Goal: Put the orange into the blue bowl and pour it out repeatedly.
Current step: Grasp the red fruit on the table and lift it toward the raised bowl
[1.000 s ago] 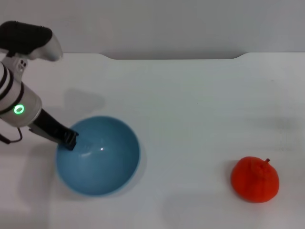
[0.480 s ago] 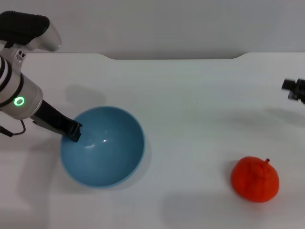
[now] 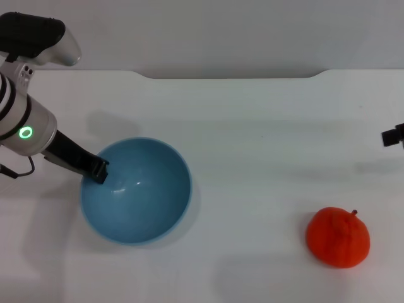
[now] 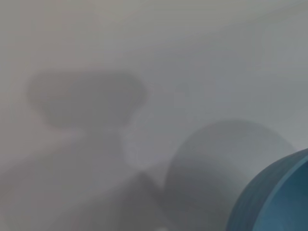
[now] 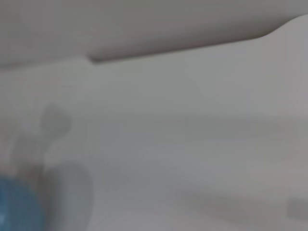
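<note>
Left pincer [image 3: 98,170] is clamped on the far-left rim of the blue bowl [image 3: 142,202], which I see sitting upright toward the left edge of the white tabletop [image 3: 252,126]; my left wrist view catches only a slice of the bowl's outer wall [image 4: 269,197]. Right pincer [image 3: 394,136] barely pokes in at the right edge of the tabletop, and I cannot tell how it is set. I see the orange [image 3: 338,237] lying free near the front right corner, well apart from the bowl.
</note>
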`<action>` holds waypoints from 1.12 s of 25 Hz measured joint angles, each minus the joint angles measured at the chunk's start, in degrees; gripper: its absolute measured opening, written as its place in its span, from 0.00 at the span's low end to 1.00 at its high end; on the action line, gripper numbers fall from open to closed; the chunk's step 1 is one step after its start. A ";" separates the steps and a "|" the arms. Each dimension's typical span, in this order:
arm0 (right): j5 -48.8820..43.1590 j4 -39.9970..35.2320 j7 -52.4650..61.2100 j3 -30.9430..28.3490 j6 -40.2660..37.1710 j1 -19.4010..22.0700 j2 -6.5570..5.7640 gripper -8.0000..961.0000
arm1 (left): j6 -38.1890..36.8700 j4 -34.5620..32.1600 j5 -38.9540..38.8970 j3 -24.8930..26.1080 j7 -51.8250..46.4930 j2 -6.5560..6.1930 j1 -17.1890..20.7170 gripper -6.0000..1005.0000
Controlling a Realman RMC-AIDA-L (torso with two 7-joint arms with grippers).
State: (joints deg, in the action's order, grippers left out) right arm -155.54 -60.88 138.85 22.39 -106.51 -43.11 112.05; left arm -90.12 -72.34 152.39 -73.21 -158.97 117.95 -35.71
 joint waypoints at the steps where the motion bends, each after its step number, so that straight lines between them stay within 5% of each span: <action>1: 1.91 -1.85 1.44 3.99 -1.56 0.22 0.35 0.63 | 0.08 0.00 -0.01 0.00 0.08 0.00 0.00 0.00; 12: 5.26 -8.15 11.07 30.74 -4.48 -0.19 5.09 0.62 | 0.73 -0.03 -0.45 0.09 0.76 0.00 -0.06 0.00; 17: 3.16 -8.21 13.83 36.72 -4.69 0.17 5.77 0.61 | 0.79 -0.06 -0.50 0.09 1.23 0.00 0.07 0.00; 28: 0.88 -6.23 14.91 40.29 -2.50 0.85 6.33 0.57 | 0.79 -0.17 -0.52 0.18 2.09 -0.08 -0.15 0.00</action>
State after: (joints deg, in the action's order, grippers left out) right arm -154.66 -67.12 153.76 62.68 -109.01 -42.26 118.38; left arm -89.34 -72.51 151.87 -73.04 -156.88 117.86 -35.86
